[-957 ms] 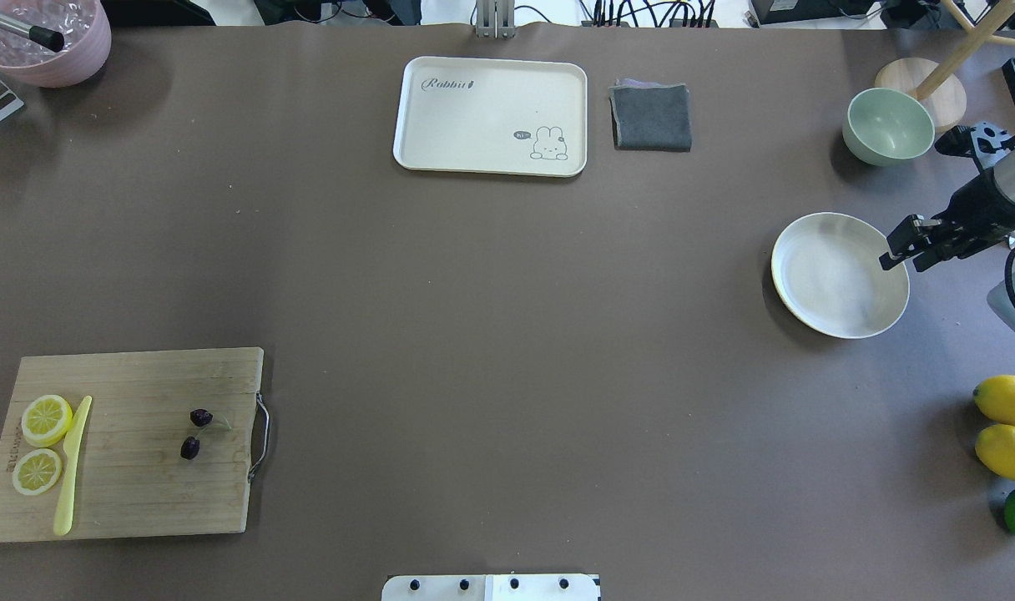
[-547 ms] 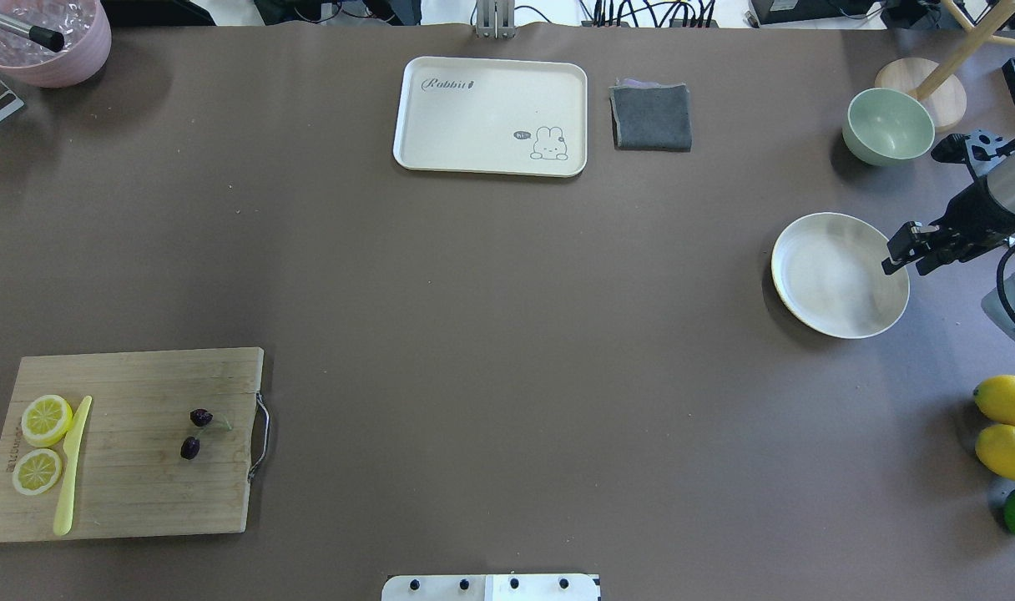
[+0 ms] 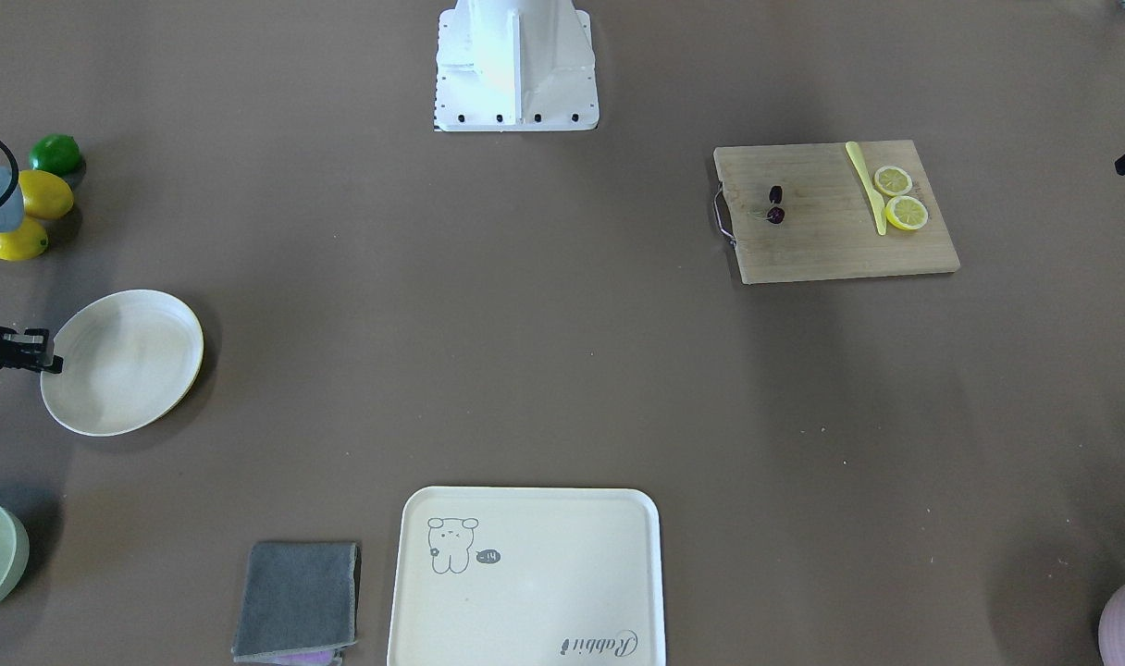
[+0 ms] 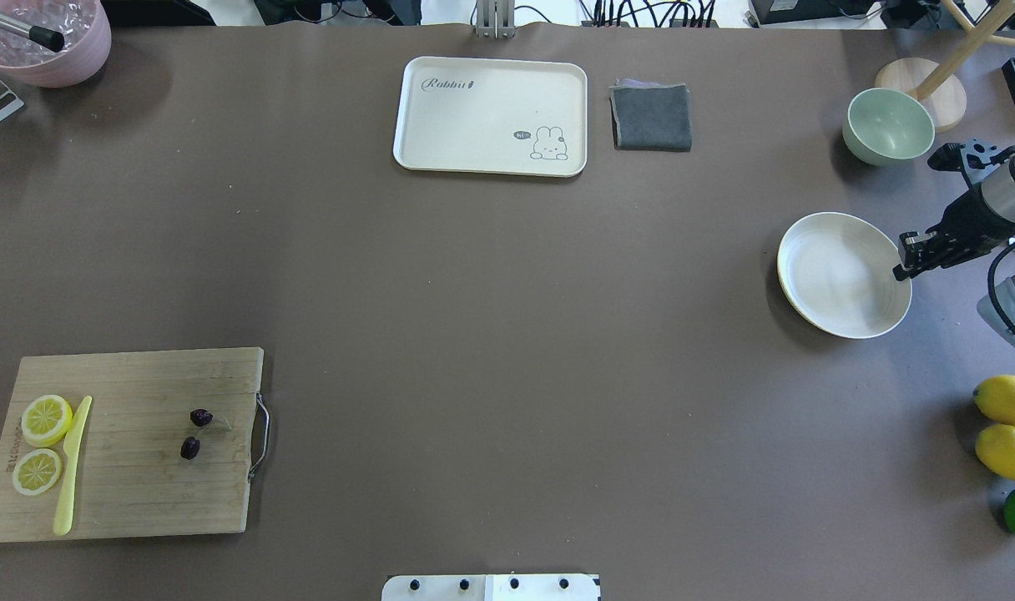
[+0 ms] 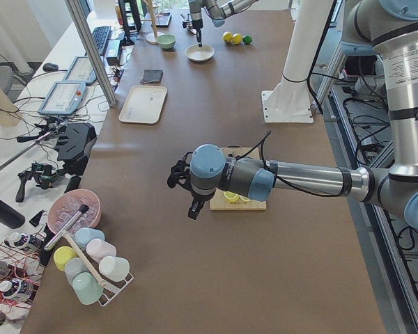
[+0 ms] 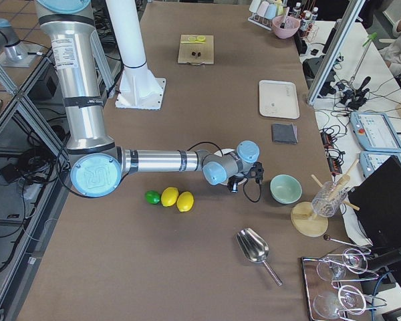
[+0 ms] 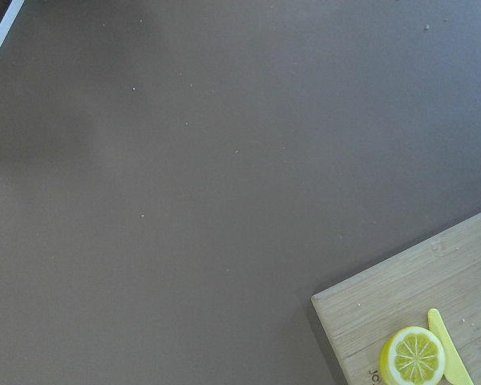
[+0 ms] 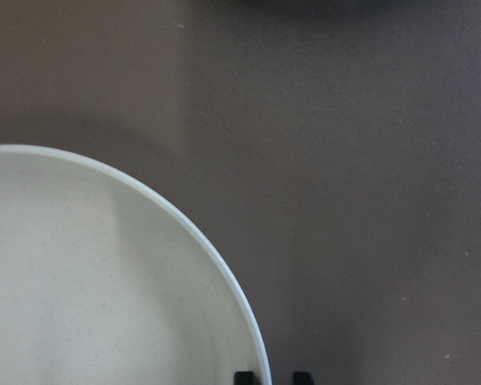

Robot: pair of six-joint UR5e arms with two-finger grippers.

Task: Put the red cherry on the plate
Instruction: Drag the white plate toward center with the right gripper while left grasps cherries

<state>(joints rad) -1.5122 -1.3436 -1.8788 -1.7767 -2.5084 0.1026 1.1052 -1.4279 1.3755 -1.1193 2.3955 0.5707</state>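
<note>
Wooden board (image 4: 140, 484): near left, holds red cherry (image 4: 190, 448).
Plate (image 4: 837, 280): right side.
Right gripper (image 4: 900, 269): fingers slightly apart, straddling Plate rim.
Left gripper (image 5: 194, 209): open, but how far cannot be told.

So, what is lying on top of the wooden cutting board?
Two dark cherries on one stem, two lemon slices and a yellow knife lie on the cutting board. Anything beneath the board is hidden.

Loads of bare brown table (image 4: 507, 334) between the wooden cutting board (image 4: 140, 492) and round cream plate (image 4: 833, 275); right gripper (image 4: 898, 271) straddles the plate's rim.
</note>
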